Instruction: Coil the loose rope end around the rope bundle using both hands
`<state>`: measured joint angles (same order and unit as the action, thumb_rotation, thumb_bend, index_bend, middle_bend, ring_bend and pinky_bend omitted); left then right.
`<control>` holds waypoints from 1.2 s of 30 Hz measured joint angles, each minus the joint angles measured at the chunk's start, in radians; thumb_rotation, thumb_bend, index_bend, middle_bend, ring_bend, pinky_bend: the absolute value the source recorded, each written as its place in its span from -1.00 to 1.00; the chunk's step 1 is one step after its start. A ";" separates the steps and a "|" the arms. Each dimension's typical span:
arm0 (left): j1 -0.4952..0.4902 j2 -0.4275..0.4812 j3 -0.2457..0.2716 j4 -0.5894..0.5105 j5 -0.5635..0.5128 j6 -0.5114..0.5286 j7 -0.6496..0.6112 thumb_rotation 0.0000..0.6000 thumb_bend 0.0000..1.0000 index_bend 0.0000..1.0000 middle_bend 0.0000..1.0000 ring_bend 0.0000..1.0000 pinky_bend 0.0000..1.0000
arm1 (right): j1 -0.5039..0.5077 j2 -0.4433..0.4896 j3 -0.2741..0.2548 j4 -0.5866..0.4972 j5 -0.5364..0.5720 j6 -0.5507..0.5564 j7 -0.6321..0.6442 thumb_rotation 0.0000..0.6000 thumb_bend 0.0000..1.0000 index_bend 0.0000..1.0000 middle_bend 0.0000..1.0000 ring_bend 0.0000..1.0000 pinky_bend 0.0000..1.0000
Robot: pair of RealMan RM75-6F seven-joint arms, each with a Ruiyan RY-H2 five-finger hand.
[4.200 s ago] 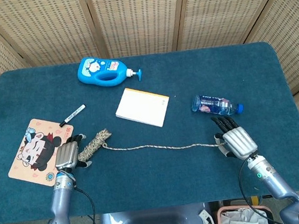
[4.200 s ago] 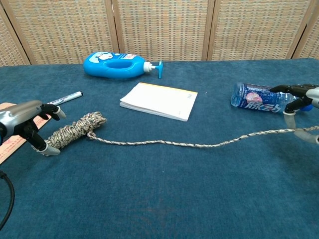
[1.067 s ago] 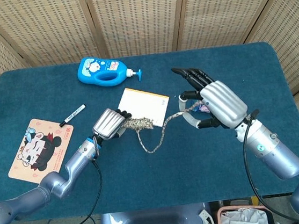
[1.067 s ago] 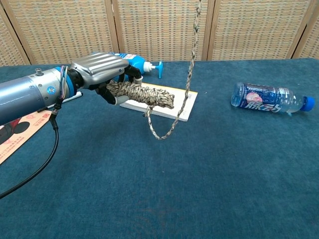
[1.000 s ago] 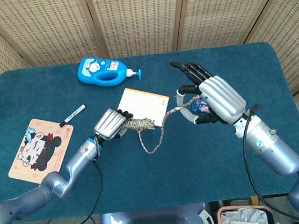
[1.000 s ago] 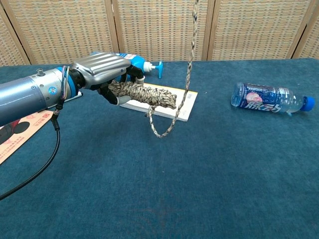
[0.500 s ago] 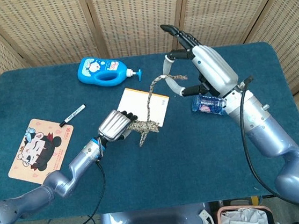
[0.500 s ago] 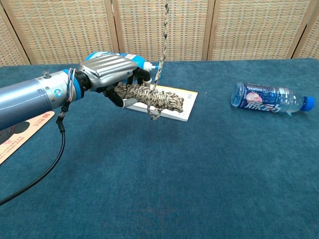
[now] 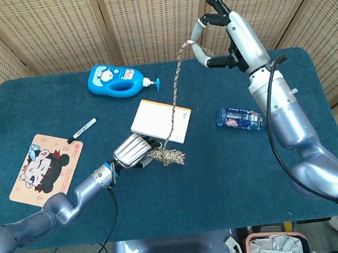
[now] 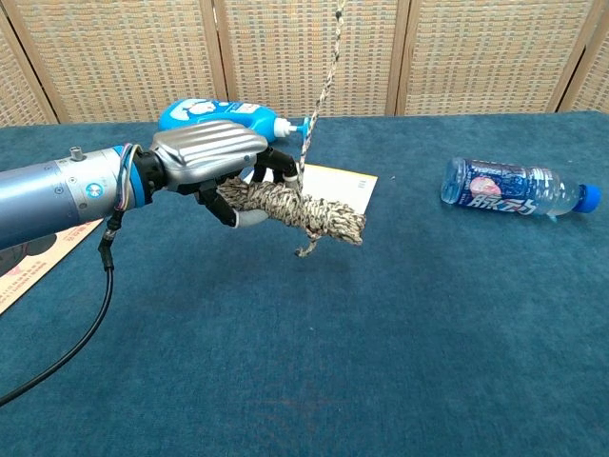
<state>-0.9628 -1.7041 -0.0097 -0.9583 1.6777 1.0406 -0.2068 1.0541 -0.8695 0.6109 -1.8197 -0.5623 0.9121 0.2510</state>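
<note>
Since the frames of a second ago our right hand [image 9: 226, 25] has risen well above the notepad [image 9: 159, 120], drawing the slack loop out so the loose rope end [image 9: 176, 95] runs taut; nearest us, our left hand [image 10: 205, 160] grips one end of the rope bundle [image 10: 304, 215], held off the table [image 10: 428, 333] just in front of the notepad; above and behind the notepad, the right hand pinches the strand, other fingers spread; beyond lies the blue pump bottle [image 9: 115, 80]; we judge the rope light, limp and rough enough to grip, best taken near its tip and kept under tension.
</note>
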 measured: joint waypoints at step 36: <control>-0.041 0.053 -0.137 -0.071 -0.092 0.142 -0.437 1.00 0.68 0.38 0.19 0.05 0.37 | -0.160 -0.227 -0.174 0.339 -0.169 -0.317 0.132 1.00 -0.10 0.36 -0.96 -1.00 -1.00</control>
<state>-1.0034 -1.6508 -0.1463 -1.0289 1.5858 1.1825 -0.6433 0.8942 -1.0963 0.4369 -1.4807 -0.7311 0.5954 0.3830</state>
